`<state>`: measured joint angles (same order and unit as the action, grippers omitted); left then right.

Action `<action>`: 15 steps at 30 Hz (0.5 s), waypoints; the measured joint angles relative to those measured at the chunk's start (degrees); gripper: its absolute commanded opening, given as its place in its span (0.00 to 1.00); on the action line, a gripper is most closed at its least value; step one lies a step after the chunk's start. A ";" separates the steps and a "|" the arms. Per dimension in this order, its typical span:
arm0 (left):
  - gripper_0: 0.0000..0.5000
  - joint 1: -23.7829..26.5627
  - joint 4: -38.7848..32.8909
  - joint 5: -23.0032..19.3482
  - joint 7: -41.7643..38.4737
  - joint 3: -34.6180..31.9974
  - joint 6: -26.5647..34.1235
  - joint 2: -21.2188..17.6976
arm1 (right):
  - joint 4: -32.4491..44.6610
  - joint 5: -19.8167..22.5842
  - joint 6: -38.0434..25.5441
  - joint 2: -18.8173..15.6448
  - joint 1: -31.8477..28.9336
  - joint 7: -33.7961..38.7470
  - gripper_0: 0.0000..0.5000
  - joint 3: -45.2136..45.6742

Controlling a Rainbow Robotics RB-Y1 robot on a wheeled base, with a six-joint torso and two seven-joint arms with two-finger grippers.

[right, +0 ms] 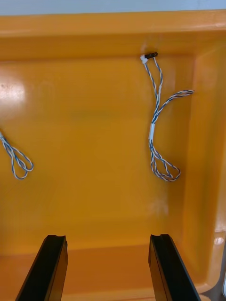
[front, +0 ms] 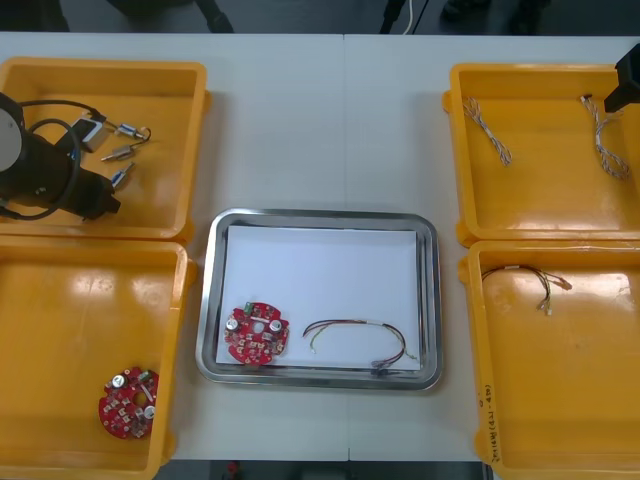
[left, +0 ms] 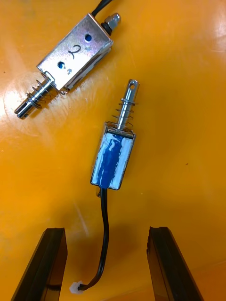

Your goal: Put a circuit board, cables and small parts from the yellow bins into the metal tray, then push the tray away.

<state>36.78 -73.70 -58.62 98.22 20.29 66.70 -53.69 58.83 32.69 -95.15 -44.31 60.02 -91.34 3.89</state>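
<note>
You've got the L gripper (left: 106, 268) low in the far-left yellow bin (front: 100, 72). Its fingers (left: 40, 263) are apart, w/ nothing gripped. Just ahead of them lies a small metal part w/ blue tape (left: 113, 161), spring-and-pin end pointing away from the gripper. Its black lead (left: 104, 235) runs back btwn the fingers to a white plug (left: 75, 285) close by one finger. The part's body touches neither finger. A second small metal part (left: 70, 61), bare silver, lies farther off, tilted, apart from the blue one. In the front view the arm's tip sits right by these parts.

R gripper (right: 108, 268) hangs over the far-right yellow bin (front: 540, 75), fingers apart, holding nothing. One twisted blue-white cable (right: 157, 127) lies ahead of it near the bin's wall, w/ a white connector (right: 143, 58) at its far end. A second blue-white cable (right: 15, 161) lies well apart, toward the bin's other side.

Metal tray (front: 320, 215) sits mid-table btwn the bins, white inside. In it already are a round red circuit board (front: 256, 332) at the near-left corner and a thin reddish cable (front: 360, 342) beside it along the near edge, not touching the board. Another red circuit board (front: 128, 402) lies in the near-left yellow bin (front: 60, 300). A similar thin cable (front: 525, 280) lies in the near-right yellow bin (front: 570, 400).
</note>
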 measured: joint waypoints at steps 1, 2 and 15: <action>1.00 0.00 0.00 -0.06 0.00 -0.18 0.06 0.00 | -1.20 -0.05 0.96 0.03 0.38 -0.03 1.00 0.00; 1.00 0.01 0.00 -0.13 0.00 -0.46 0.29 0.00 | -2.51 -0.12 2.01 0.04 0.74 -0.03 1.00 0.00; 1.00 0.70 -1.64 -0.29 0.00 -7.14 10.82 -0.01 | -13.03 -2.78 16.40 1.29 3.23 -3.86 1.00 -0.26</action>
<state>37.48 -75.34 -58.91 98.22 13.15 77.52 -53.70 45.80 29.91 -78.75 -43.02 63.25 -95.20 3.63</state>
